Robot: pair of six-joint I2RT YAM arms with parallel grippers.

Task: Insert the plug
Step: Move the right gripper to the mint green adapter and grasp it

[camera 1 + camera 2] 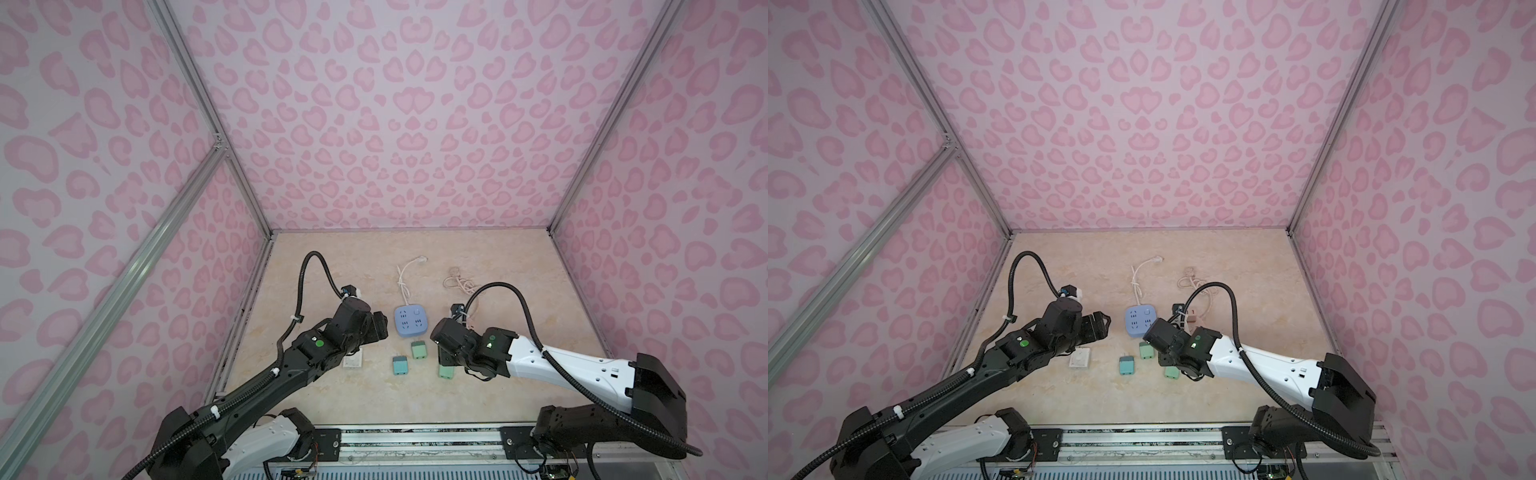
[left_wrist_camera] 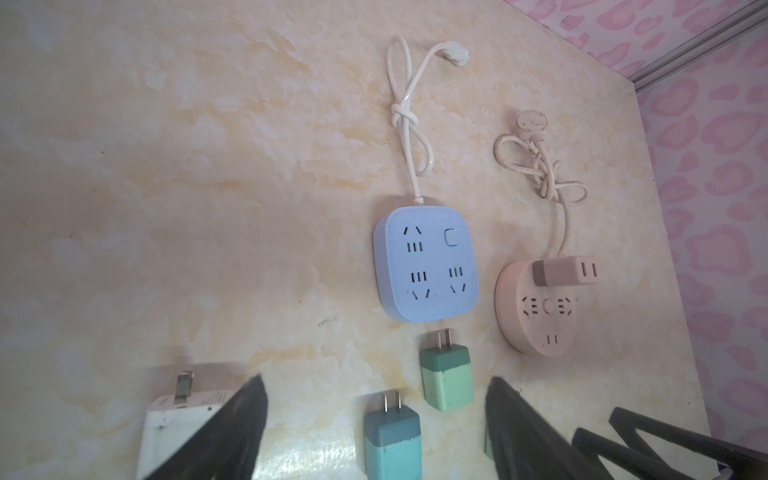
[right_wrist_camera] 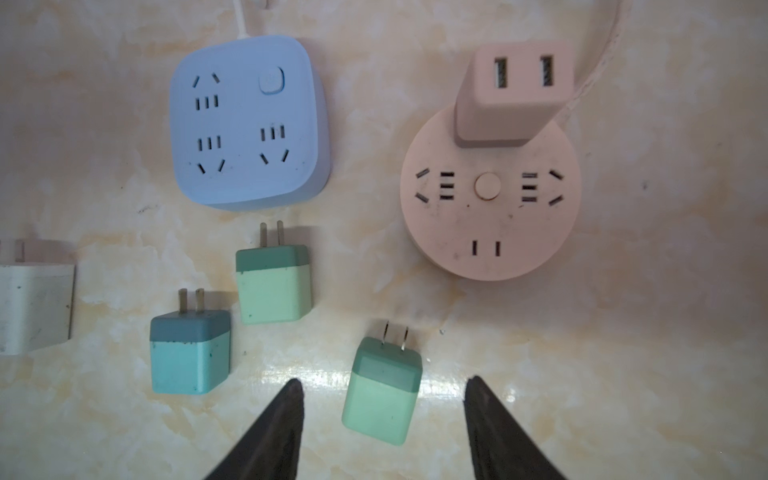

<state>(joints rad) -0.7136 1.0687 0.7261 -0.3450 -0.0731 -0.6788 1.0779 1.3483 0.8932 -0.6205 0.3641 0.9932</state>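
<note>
My right end effector (image 3: 383, 384) hangs low over the desk (image 1: 361, 257), its jaws partly open and straddling the green plug (image 3: 380, 399). In the right wrist view a finger (image 3: 274, 432) stands on each side of that plug with bare desk showing in both gaps, so I touch nothing and grip nothing there. The green plug lies flat on its side. Its two prongs aim at the pink round strip (image 3: 490, 199), which sits near it at about 12 o'clock. A pink adapter (image 3: 513, 91) stands plugged into the 12 o'clock edge of that strip.

My left end effector (image 2: 376, 377) is spread wide and carries nothing. In both top views it hovers at about 9 o'clock of the blue square strip (image 1: 410, 321), just beside it.

Reading outward from the blue square strip:
- A second green plug (image 1: 418, 350) lies just beside it at 6 o'clock.
- A teal plug (image 1: 400, 365) lies a little further out at 7 o'clock.
- The green plug is at 5 o'clock, partly under my right wrist.
- A white adapter (image 1: 353, 361) rests at 8 o'clock, partly under my left arm.
- The pink round strip is at 3 o'clock, mostly hidden by my right wrist in both top views.

A knotted white cord (image 2: 402, 115) runs from the blue square strip toward 12 o'clock.
</note>
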